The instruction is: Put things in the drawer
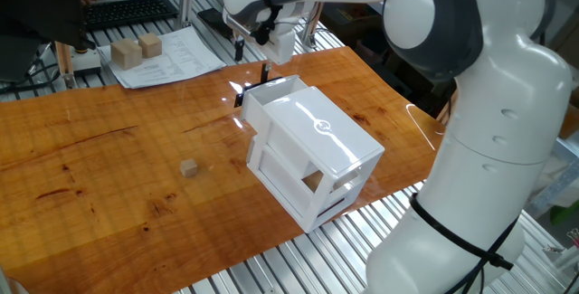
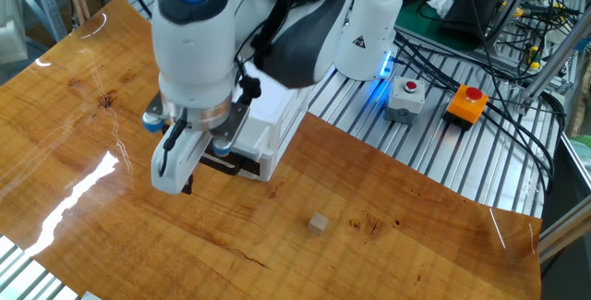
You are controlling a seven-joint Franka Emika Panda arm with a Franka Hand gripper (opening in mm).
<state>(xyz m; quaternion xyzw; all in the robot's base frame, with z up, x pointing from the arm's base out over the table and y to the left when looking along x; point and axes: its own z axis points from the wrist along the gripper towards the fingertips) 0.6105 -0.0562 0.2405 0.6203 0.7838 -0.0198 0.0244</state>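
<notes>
Item: small wooden cube. It lies loose on the bare wooden table, well apart from the white cabinet and from the arm. Nothing touches it.

Item: drawer. It appears pulled out from the cabinet's end, its black handle at the end nearer the cube. In the other fixed view the drawer front sits just behind the hand, partly hidden.

Item: gripper. It hangs just outside the drawer's handle end, holding nothing. The fingers stand wide apart.

Hazards for you to weigh:
- The cube is tiny. A grasp set slightly off-centre would likely squirt it sideways across the glossy table, or pinch one corner so it drops in transit.
- The cabinet looks light and unfixed. If the hand brushes the handle or drawer front while moving off toward the cube, the drawer could slide shut or the cabinet skid.
- The drawer opening is narrow. Release high or off to one side and the cube may bounce off the rim onto the table.
- Two larger wooden blocks sit on the paper sheet at the far edge; do not take them for the target.
</notes>
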